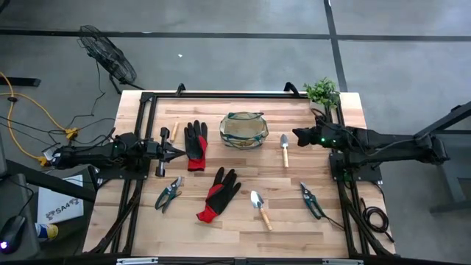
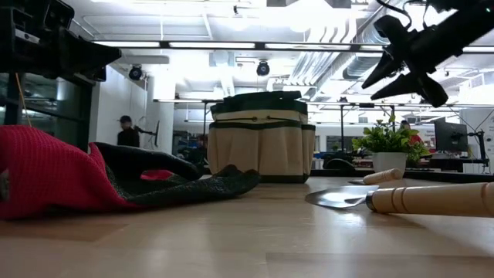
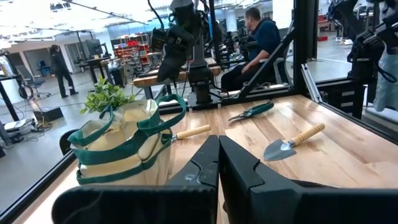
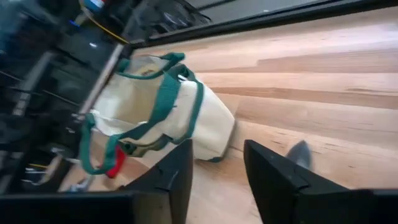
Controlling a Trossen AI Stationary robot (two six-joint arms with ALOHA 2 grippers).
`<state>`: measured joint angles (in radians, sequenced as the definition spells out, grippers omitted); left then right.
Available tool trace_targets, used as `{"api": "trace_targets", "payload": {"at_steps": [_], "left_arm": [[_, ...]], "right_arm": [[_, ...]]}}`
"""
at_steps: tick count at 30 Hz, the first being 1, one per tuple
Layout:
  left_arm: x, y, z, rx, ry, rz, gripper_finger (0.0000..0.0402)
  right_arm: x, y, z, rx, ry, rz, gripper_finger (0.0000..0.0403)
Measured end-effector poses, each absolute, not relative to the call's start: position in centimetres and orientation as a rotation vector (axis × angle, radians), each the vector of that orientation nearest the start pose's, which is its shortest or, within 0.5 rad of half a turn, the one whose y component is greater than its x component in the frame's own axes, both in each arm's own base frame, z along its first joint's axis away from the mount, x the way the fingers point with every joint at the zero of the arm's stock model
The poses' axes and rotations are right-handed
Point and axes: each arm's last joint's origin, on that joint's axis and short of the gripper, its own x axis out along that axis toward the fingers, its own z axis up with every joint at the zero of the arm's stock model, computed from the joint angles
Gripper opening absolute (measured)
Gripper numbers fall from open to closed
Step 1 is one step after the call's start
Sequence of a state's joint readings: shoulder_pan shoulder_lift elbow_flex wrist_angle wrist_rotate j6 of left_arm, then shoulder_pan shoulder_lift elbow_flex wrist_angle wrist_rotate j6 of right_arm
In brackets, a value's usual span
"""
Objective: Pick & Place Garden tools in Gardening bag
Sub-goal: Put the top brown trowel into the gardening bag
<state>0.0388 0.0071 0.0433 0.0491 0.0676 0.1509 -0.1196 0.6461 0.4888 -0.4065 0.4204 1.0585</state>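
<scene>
The olive-tan gardening bag (image 1: pixel 243 129) stands upright on its base at the table's far middle. Around it the garden tools lie flat: two black-and-red gloves (image 1: pixel 195 143) (image 1: pixel 219 193), two wooden-handled trowels (image 1: pixel 284 147) (image 1: pixel 260 208), two pruners (image 1: pixel 168 193) (image 1: pixel 310 199) and a small rake (image 1: pixel 174 131). My right gripper (image 4: pixel 217 149) hovers above the table just right of the bag and the far trowel, tilted down toward the bag (image 4: pixel 155 112), open with nothing between its fingers. My left gripper (image 3: pixel 219 162) stands shut and level at the table's left, beside the far glove.
A green potted plant (image 1: pixel 322 91) stands at the far right corner. A dark metal frame (image 1: pixel 221 94) runs along the table's edges. Bare wood lies between the bag and the near tools. People sit and walk in the room beyond the table.
</scene>
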Motion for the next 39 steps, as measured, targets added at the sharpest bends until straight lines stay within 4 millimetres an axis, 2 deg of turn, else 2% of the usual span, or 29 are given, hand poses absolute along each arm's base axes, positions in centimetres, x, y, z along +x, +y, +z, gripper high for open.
{"api": "trace_targets", "payload": {"at_steps": [6,15,26,33,39], "left_arm": [[9.5,0.2,18.2,0.155,-0.088,-0.022,0.0001],[9.5,0.2,18.3,0.155,-0.088,-0.022,0.0001],[9.5,0.2,18.3,0.155,-0.088,-0.022,0.0001],[9.5,0.2,18.3,0.155,-0.088,-0.022,0.0001],[9.5,0.2,18.3,0.155,-0.088,-0.022,0.0001]], "right_arm": [[15.0,-2.9,24.7,0.943,0.316,-0.777,0.0093],[16.3,-2.8,25.0,0.970,0.572,-0.830,0.0090],[18.4,-2.5,22.3,1.028,0.859,-0.796,0.0114],[19.4,-2.6,21.0,1.013,0.937,-0.812,0.0110],[20.1,-2.7,19.8,0.980,0.983,-0.851,0.0127]]}}
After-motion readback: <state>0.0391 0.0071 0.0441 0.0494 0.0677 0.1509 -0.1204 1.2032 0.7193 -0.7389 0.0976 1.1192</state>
